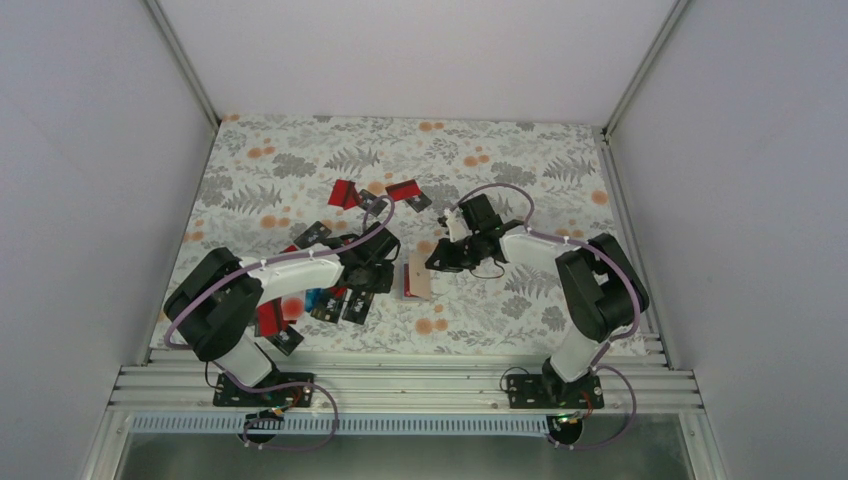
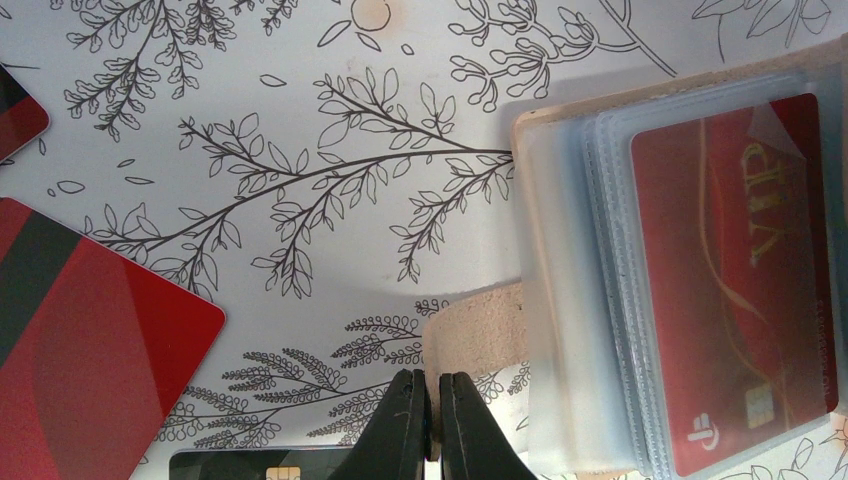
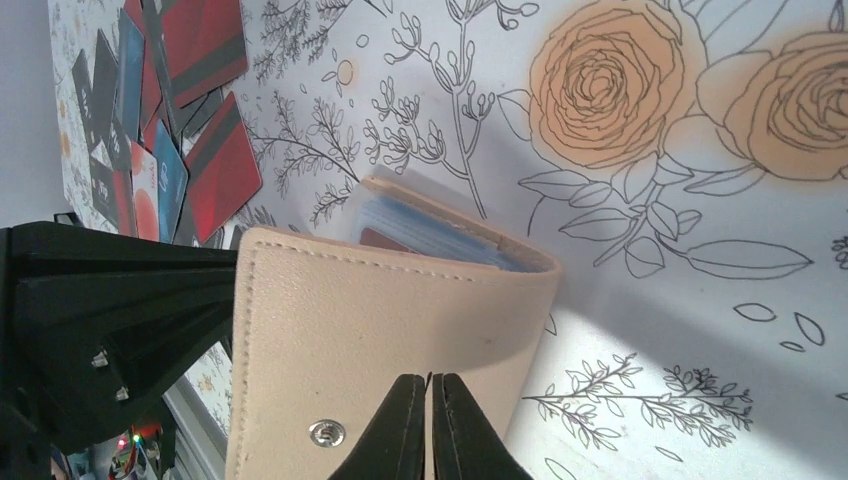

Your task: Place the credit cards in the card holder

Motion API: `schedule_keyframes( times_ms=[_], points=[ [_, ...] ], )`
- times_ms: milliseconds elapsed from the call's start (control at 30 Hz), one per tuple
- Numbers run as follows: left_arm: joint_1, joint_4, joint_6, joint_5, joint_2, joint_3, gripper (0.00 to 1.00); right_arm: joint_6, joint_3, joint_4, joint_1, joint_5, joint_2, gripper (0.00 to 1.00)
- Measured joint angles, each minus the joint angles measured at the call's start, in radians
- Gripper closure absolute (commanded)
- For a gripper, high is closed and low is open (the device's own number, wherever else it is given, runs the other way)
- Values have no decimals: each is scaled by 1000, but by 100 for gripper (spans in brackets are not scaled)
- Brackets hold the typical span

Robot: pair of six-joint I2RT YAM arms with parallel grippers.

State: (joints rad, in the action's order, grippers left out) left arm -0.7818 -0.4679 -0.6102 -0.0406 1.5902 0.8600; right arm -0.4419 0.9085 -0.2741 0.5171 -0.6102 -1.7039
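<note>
The tan card holder point(image 1: 417, 283) lies half open on the flowered cloth between my two grippers. In the left wrist view its clear sleeves point(image 2: 600, 290) hold a red VIP card point(image 2: 735, 280). My left gripper point(image 2: 432, 405) is shut on the holder's tan strap point(image 2: 480, 325). My right gripper point(image 3: 430, 400) is almost shut in front of the tan cover point(image 3: 380, 320), beside the snap button point(image 3: 328, 432). Loose credit cards, red, black and blue, lie under and left of my left gripper point(image 1: 385, 272). More lie farther back point(image 1: 345, 193). My right gripper point(image 1: 437, 260) is at the holder's far right.
A red card point(image 2: 90, 360) and a black chip card point(image 2: 260, 465) lie close to my left fingers. A fan of cards point(image 3: 160, 110) shows at the upper left of the right wrist view. White walls close in the table on three sides.
</note>
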Motion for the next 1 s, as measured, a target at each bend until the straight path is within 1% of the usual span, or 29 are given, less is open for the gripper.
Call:
schedule_keyframes(
  times_ms=[400, 833, 1000],
  points=[
    [0, -21, 1, 4, 0, 33, 98, 9, -86, 35, -5, -117, 1, 93],
    [0, -23, 6, 27, 9, 60, 98, 2, -74, 76, 13, -151, -18, 93],
    [0, -24, 9, 34, 12, 71, 98, 0, -64, 97, 23, -162, -62, 93]
  ],
)
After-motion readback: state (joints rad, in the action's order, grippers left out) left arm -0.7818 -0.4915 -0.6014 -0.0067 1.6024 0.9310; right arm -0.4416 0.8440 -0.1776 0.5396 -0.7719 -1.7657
